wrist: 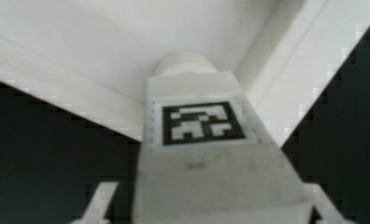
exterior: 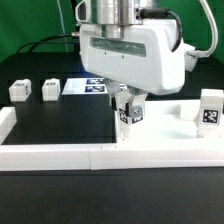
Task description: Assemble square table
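My gripper [exterior: 128, 110] is shut on a small white tagged leg [exterior: 129, 113] and holds it upright on a corner of the white tabletop [exterior: 168, 110]. In the wrist view the leg [wrist: 200, 125] fills the middle, tag facing the camera, with a finger [wrist: 105, 200] on each side. Its tip points at a corner of the tabletop [wrist: 66, 50] beside the raised rim. Two more legs [exterior: 19, 90] [exterior: 50, 90] lie at the exterior view's left. Another tagged leg [exterior: 210, 110] stands at the right.
The marker board [exterior: 88, 87] lies flat behind the gripper. A long low white border wall [exterior: 90, 156] runs along the front and turns up the exterior view's left side. Black cables lie on the green backdrop at the back left.
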You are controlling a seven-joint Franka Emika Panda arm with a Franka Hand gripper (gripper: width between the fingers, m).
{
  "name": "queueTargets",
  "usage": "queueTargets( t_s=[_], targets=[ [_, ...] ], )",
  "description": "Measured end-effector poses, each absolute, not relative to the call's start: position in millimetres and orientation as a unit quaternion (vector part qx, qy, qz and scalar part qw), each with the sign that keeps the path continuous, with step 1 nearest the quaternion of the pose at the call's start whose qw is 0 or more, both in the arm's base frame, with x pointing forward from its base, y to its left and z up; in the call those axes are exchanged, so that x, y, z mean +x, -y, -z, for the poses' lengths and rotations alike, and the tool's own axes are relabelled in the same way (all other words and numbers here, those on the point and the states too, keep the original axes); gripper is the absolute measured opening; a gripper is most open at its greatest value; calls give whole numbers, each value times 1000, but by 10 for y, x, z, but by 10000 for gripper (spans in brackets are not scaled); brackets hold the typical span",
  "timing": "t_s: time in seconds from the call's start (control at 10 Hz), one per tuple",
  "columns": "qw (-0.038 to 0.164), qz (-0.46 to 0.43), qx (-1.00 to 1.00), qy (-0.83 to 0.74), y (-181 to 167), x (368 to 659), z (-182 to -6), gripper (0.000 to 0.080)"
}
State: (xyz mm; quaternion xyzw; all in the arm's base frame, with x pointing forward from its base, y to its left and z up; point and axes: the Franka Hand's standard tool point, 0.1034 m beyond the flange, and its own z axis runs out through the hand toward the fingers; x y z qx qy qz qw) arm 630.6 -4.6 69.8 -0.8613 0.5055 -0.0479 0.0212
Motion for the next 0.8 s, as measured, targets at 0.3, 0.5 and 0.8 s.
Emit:
queueTargets(
  t_s=[0.3, 0.5, 0.8],
  targets=[
    [21, 48, -861, -505, 46, 6306, -698, 295],
    [21, 48, -861, -505, 46, 6306, -698, 295],
    [26, 49, -835, -548, 76, 6293, -697, 295]
  ],
)
